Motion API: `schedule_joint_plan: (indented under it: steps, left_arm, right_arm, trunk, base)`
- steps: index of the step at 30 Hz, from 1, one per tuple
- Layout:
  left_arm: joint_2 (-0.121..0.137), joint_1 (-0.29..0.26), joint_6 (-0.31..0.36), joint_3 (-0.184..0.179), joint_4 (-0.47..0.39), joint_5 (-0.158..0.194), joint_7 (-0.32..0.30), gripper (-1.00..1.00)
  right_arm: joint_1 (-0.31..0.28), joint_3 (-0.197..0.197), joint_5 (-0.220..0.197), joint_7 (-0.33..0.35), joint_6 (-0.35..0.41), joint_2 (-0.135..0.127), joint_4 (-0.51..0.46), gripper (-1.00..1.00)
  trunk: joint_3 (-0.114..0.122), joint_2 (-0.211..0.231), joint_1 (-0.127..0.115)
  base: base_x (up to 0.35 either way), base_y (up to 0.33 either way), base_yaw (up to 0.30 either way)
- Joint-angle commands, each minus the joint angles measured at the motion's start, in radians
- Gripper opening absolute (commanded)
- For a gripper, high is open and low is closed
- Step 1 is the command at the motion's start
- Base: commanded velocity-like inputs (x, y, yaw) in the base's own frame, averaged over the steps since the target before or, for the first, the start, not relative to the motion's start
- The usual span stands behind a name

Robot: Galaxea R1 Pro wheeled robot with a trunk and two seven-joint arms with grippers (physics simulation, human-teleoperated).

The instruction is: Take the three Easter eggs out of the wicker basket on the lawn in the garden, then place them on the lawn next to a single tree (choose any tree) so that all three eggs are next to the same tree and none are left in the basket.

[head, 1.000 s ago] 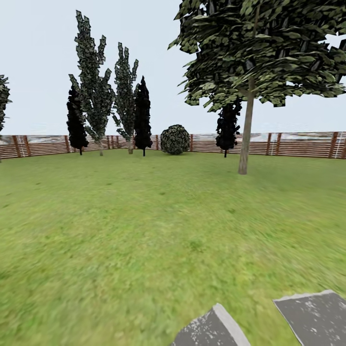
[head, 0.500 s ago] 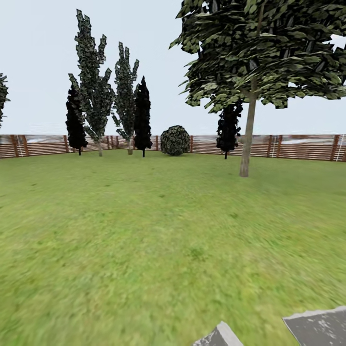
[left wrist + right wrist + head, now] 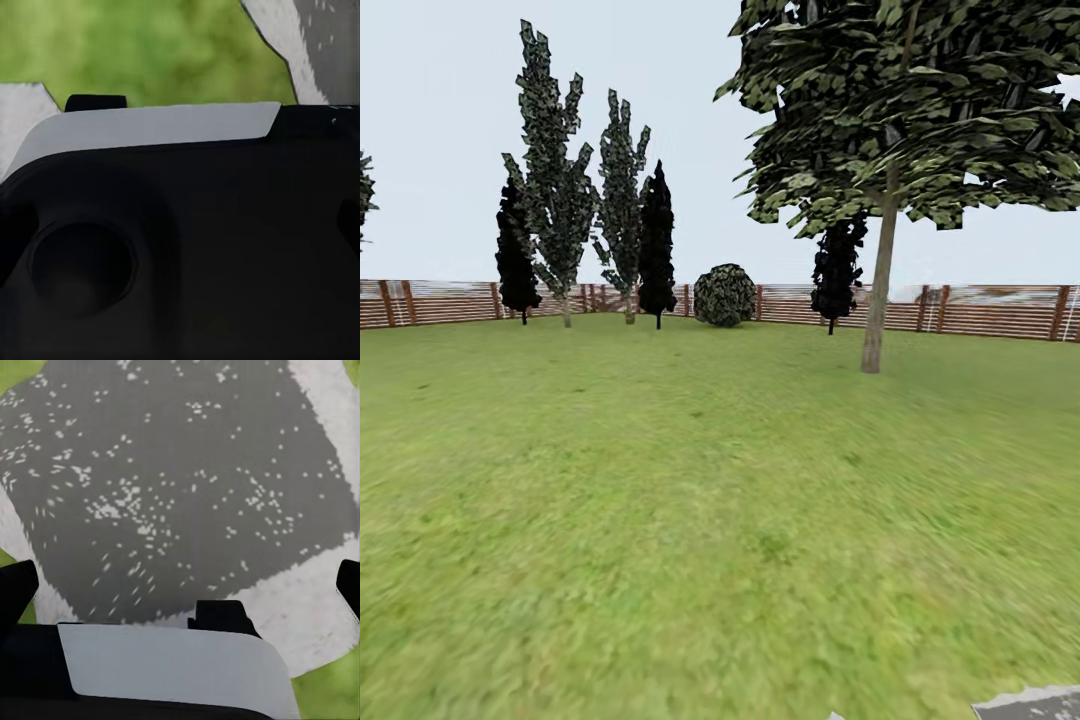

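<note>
Green, mottled grass of the lawn [image 3: 660,520] runs wide and flat to the brown slatted wooden fence [image 3: 980,308] at the far edge. The slim pale-trunked tree with dark blocky leaves [image 3: 877,300] stands far right, a touch lower in the head view than a second ago, and the grey speckled paving slabs [image 3: 1035,702] near right have slid almost out of frame, so the camera has tipped or rolled on. I'd judge the robot is travelling, searching; eggs and basket aren't before me. The right wrist view shows a grey speckled slab [image 3: 180,487] close underneath on grass, with dark robot body parts at its edge. Whether either pair of jaws is spread or pressed together, I cannot tell.
</note>
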Motion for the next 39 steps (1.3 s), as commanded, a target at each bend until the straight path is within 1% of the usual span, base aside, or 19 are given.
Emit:
schedule_joint_plan:
  steps: [1, 19, 39]
  left_arm:
    - [0.0, 0.0, -0.001, 0.0, -0.001, 0.004, -0.003, 1.0]
    - [-0.001, 0.0, -0.001, 0.001, -0.001, 0.004, -0.003, 1.0]
    - [-0.001, 0.0, -0.001, 0.001, -0.001, 0.004, -0.003, 1.0]
  right_arm:
    - [-0.001, -0.001, 0.0, 0.0, -0.004, 0.0, 0.001, 1.0]
    - [-0.001, -0.001, 0.0, 0.0, -0.003, 0.0, 0.001, 1.0]
    - [-0.001, -0.001, 0.0, 0.0, -0.003, 0.0, 0.001, 1.0]
  trunk:
    - [-0.001, 0.0, 0.001]
    - [-0.001, 0.0, 0.001]
    - [-0.001, 0.0, 0.001]
  base:
    - [0.303, 0.0, 0.0]
    - [0.3, 0.0, 0.0]
    - [0.269, 0.0, 0.0]
